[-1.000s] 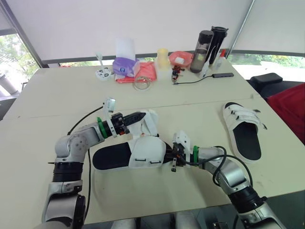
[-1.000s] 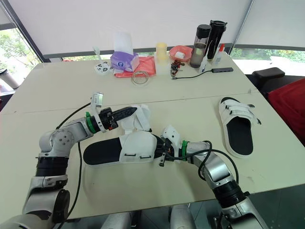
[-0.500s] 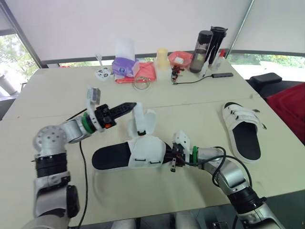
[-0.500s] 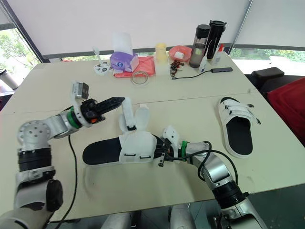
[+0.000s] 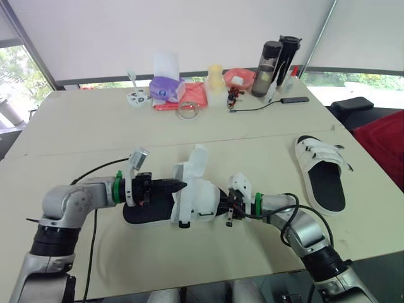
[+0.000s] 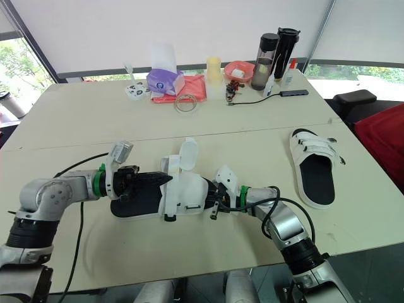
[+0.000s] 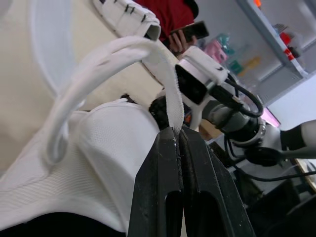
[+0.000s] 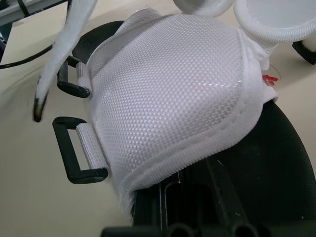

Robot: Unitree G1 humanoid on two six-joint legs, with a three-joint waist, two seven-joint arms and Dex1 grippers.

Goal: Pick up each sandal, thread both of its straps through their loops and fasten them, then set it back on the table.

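Pinching the strap (image 7: 170, 94), left claw (image 5: 180, 185) is clamped just over the sandal (image 5: 205, 201), which lies on the bench (image 5: 189, 259), right claw (image 5: 228, 211) tucked shut under its upper. Risk, as I read it: the limp tip swings past the loop (image 8: 74, 155) beside it, or slips free.

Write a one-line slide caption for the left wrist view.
Left gripper, shut partway along a white strap, holds it arched over the mesh upper of the sandal.
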